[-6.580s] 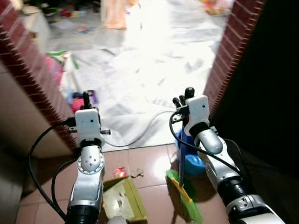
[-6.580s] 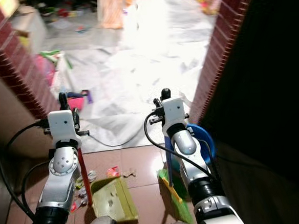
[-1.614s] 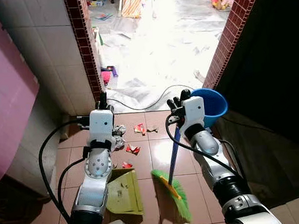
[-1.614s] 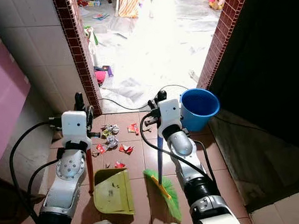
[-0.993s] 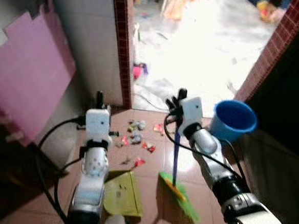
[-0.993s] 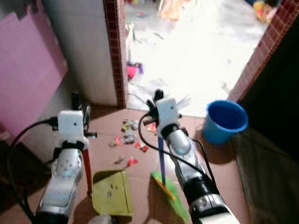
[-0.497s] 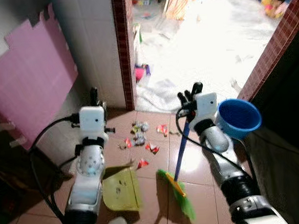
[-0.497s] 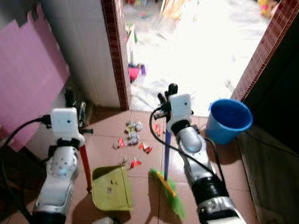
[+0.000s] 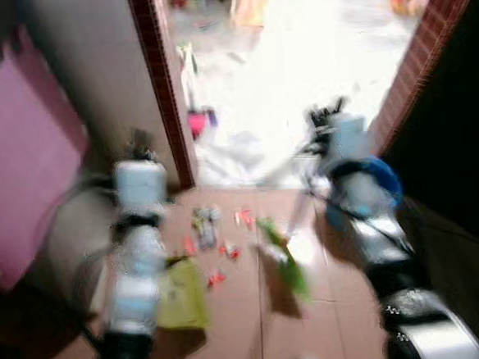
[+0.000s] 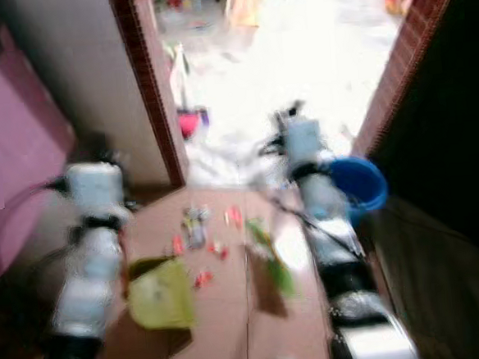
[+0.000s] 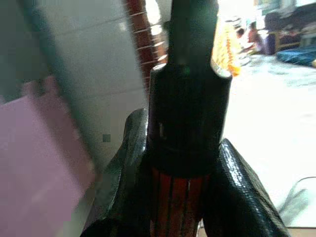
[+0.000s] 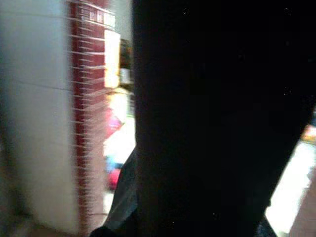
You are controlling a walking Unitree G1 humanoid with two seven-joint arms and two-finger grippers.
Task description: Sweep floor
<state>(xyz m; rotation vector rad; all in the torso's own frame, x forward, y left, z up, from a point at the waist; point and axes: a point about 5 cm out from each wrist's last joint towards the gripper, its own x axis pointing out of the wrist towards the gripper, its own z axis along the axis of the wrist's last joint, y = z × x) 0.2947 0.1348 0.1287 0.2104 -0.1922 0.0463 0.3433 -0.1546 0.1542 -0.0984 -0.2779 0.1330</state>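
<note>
left tool [image 11: 185,163]: holds red dustpan handle [image 11: 173,197] | right tool [image 9: 327,116]: grip too blurry to tell | green broom [image 9: 282,259] beside scraps [image 9: 214,230] on floor [image 9: 242,327]

Brown tiled floor [image 9: 242,335] with scattered litter [image 9: 214,230], yellow-green dustpan [image 9: 179,295], blue bucket [image 9: 377,188].
</note>
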